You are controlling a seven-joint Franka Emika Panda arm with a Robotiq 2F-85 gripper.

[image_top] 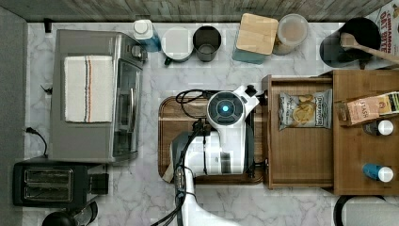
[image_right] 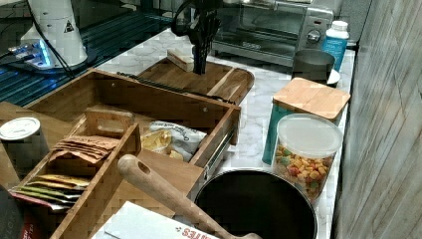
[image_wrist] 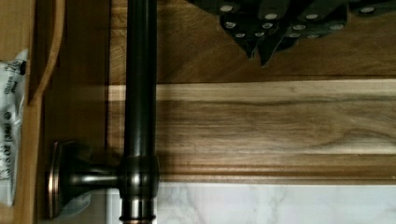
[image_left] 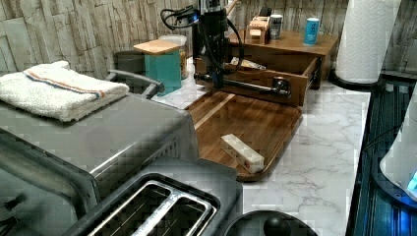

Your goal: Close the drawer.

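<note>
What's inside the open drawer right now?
One chip bag lies in the drawer, near the top view's upper side. The rest showing is bare wood; the part under the cabinet top is hidden.

Top view overhead, side views opposed, wrist view close above handle (image_wrist: 139, 93)

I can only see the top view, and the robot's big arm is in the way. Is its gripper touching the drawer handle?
Observer: Not quite. In the wrist view the gripper sits beside the handle, on the board's side, with a gap between them.
Operator: Is anything hiding on the board under the arm?
Observer: Yes. The left view shows a small pale block lying on the wooden board.
Operator: Will the chips get squished when it closes?
Observer: Probably not. In the right view the chip bag lies low inside the drawer, below its walls.
</note>
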